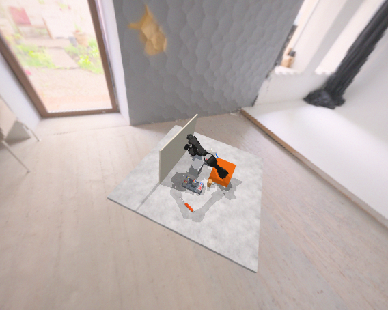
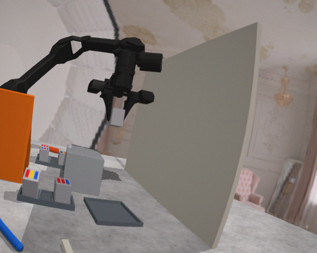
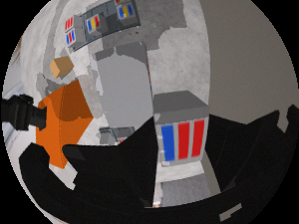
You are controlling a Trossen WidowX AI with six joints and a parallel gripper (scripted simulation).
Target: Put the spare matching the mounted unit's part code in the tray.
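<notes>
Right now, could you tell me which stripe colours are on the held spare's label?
Blue, red, red on the spare, clearest in the wrist view.
</notes>
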